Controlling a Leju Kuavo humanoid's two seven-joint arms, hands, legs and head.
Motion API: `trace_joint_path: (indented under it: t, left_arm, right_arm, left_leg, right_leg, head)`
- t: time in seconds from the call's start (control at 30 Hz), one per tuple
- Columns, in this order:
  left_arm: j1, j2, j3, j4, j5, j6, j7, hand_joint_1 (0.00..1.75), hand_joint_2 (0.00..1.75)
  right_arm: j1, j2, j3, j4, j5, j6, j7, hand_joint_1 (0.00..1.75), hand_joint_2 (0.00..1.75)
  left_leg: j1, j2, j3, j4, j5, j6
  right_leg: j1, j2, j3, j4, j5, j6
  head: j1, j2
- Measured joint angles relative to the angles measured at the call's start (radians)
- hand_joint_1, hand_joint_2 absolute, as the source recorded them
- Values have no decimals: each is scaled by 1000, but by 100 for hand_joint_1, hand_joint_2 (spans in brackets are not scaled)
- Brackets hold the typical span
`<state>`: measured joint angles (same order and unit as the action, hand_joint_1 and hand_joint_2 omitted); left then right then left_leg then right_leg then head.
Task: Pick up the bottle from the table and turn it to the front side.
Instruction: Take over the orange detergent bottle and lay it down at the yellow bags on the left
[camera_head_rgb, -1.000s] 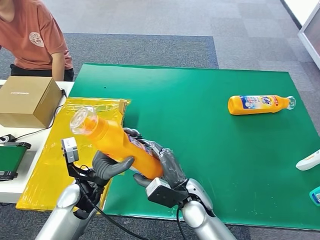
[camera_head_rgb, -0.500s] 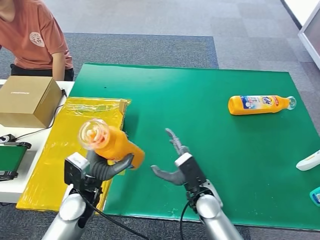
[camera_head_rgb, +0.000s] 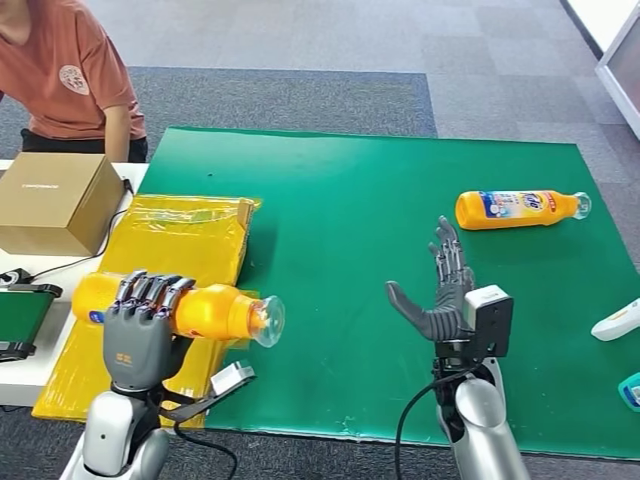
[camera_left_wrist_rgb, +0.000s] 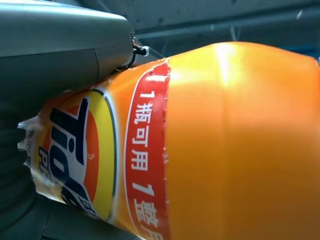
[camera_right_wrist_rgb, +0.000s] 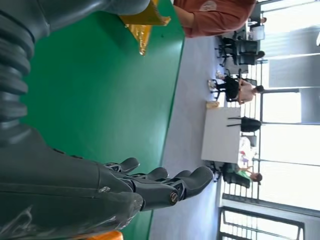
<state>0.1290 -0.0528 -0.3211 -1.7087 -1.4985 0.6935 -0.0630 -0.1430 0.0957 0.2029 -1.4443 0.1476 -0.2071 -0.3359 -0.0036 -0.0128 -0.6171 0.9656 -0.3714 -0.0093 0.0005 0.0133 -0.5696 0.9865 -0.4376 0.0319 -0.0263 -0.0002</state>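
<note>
Left hand (camera_head_rgb: 136, 335) clamped round bottle (camera_head_rgb: 204, 310), held level above yellow sheet (camera_head_rgb: 173, 235), cap toward right. Right hand (camera_head_rgb: 445, 295) empty, fingers apart. Roll wrist slowly, grip firm, until label faces front.

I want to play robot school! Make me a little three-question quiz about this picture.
1. True or false: the robot's left hand holds an orange plastic bottle.
2. What lies under the second orange bottle? A) green mat B) yellow plastic sheet C) brown cardboard box
3. Fill in: the right hand's fingers are spread, holding ____.

Key: 1 true. 2 A, the green mat; the yellow plastic sheet and brown cardboard box are far off at the other side. 3 nothing.
</note>
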Motion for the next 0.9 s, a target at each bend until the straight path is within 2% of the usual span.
trace_joint_path:
  t: [0.07, 0.17, 0.3, 0.43, 0.57, 0.77, 0.9]
  left_arm:
    - [-19, 4, 8, 61, -12, 0, 35, 175, 175]
    - [-73, 17, 24, 219, -24, 1, 68, 175, 175]
    - [-139, 40, 49, 414, -31, 1, 81, 175, 175]
    - [-184, 61, 63, 525, -34, 2, 90, 175, 175]
    - [-208, 76, 71, 571, -36, 3, 102, 0, 175]
    - [-217, 86, 70, 577, -37, 3, 108, 0, 175]
    - [-214, 91, 64, 577, -19, 3, 61, 0, 175]
  right_arm:
    - [5, -2, -1, -28, -5, 5, -6, 0, 175]
    - [6, -7, 3, -80, -12, 24, -16, 0, 175]
    - [6, -15, 17, -148, -17, 38, -24, 0, 175]
    - [9, -24, 38, -201, -22, 44, -33, 0, 175]
    - [10, -36, 61, -238, -13, 44, -41, 0, 175]
    - [13, -56, 87, -264, 9, 43, -44, 0, 175]
    - [20, -63, 93, -278, 16, 43, -48, 0, 175]
  left_leg:
    - [0, 0, 0, 0, 1, 1]
    - [0, 0, 0, 0, 1, 1]
    - [0, 0, 0, 0, 2, 0]
    - [0, 0, 0, 0, 2, 0]
    - [0, 0, 0, 0, 1, 0]
    - [0, 0, 0, 0, 1, 0]
    - [0, 0, 0, 0, 1, 0]
  right_leg:
    - [0, 0, 0, 0, 0, 0]
    - [0, 0, 0, 0, 1, 0]
    - [0, 0, 0, 0, 2, 0]
    - [0, 0, 0, 0, 2, 0]
    - [0, 0, 0, 0, 2, 0]
    - [0, 0, 0, 0, 2, 0]
    - [0, 0, 0, 0, 2, 0]
  head:
    - [0, 0]
    - [0, 0]
    - [0, 0]
    - [0, 0]
    - [0, 0]
    - [0, 0]
    - [0, 0]
